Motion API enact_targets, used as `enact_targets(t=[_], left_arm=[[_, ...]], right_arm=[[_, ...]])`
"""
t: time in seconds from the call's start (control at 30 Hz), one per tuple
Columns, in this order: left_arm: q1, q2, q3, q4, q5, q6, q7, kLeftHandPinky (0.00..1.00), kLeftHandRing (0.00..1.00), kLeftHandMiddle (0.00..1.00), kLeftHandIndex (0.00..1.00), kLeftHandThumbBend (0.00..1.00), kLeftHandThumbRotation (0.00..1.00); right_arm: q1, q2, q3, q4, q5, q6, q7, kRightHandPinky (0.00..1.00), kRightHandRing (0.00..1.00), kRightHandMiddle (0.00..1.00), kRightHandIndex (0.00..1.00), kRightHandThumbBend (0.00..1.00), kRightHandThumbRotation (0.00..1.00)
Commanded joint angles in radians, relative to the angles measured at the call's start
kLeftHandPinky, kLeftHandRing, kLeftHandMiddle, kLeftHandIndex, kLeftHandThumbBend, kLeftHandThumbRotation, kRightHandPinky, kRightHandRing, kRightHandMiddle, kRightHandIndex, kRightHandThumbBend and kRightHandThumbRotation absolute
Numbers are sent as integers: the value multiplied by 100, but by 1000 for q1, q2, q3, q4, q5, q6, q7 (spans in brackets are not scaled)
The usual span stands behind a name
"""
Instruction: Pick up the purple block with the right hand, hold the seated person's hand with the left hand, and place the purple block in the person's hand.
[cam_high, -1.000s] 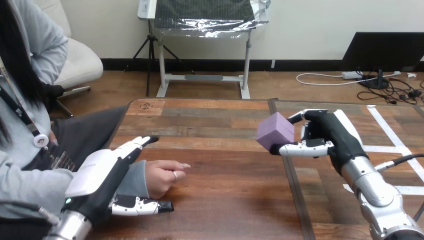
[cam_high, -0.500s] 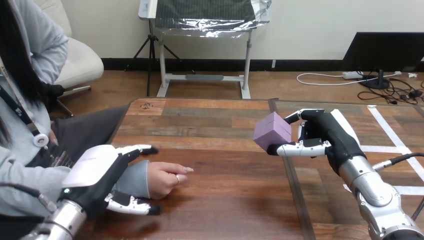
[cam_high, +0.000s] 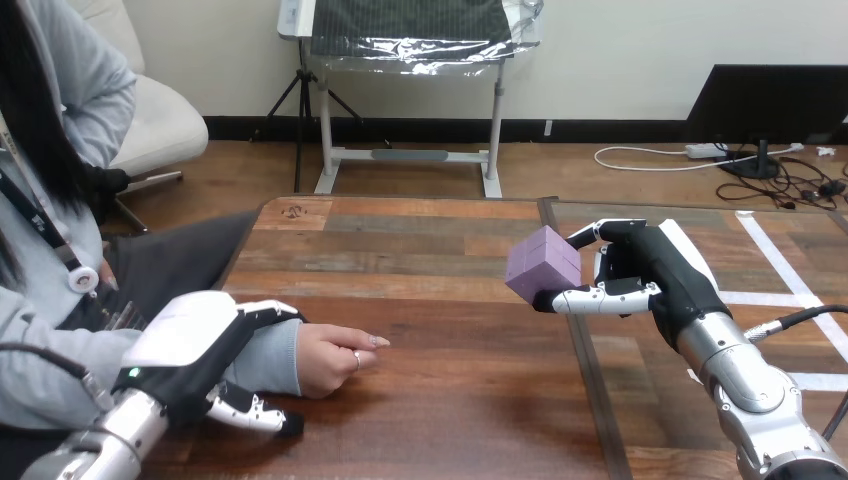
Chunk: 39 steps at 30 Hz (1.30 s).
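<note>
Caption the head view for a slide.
Left hand closes round the person's wrist while right hand holds the purple block above the table.

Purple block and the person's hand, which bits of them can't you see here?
All in the head view:
- Purple block: the side against the right hand, hidden by the block itself and that hand's grip.
- The person's hand: its palm, facing down on the table.
- The person's forearm: partly covered by the left hand over it.

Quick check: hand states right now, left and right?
Left hand: partly open, fingers closing round the person's wrist.
Right hand: shut, pinching the purple block.
</note>
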Motion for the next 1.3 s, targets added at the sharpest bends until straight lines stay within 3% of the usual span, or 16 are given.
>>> enact_targets(t=[0.0, 0.23, 0.77, 0.93, 1.27], left_arm=[[-99, 35, -51, 48, 37, 4, 33, 73, 74, 74, 75, 100, 22], [-140, 45, -94, 129, 62, -1, 82, 72, 72, 73, 74, 100, 20], [-226, 61, -193, 265, 118, 29, 139, 70, 69, 72, 74, 100, 18], [-245, 60, -216, 304, 119, 27, 166, 64, 65, 69, 71, 100, 14], [-270, 48, -241, 354, 104, 50, 168, 54, 56, 59, 63, 100, 6]], right_arm=[[-52, 5, -12, -58, 6, -26, -3, 1, 5, 9, 7, 49, 0], [-41, 1, -17, -80, 14, -13, 8, 1, 5, 9, 7, 49, 0], [-2, -7, -25, -168, 20, 23, 17, 1, 5, 9, 7, 49, 0], [6, -12, -24, -179, 13, 21, 14, 1, 5, 9, 7, 50, 0], [16, -15, -29, -193, 19, 24, 25, 1, 5, 10, 8, 49, 0]])
